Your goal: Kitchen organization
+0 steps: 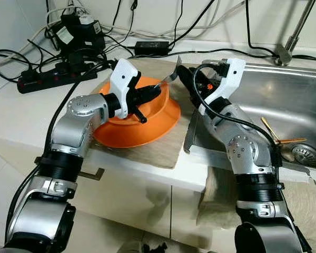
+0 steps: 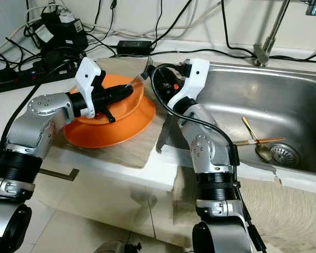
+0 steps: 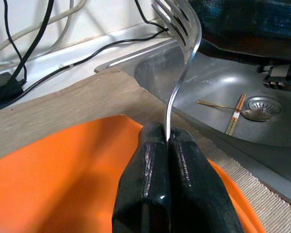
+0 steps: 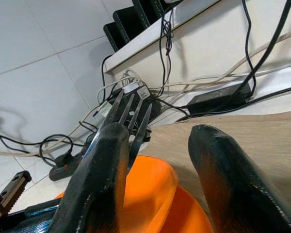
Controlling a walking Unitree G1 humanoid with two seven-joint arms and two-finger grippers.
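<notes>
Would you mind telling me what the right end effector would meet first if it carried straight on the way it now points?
Probably the fork held by the left end effector: its tines sit right by the open right end effector. Beyond lies the orange bowl, though depth is unclear.

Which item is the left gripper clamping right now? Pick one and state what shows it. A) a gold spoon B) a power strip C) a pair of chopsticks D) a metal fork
D: in the left wrist view the left gripper has its black fingers pressed shut on the handle of the fork, held above the orange plate.
</notes>
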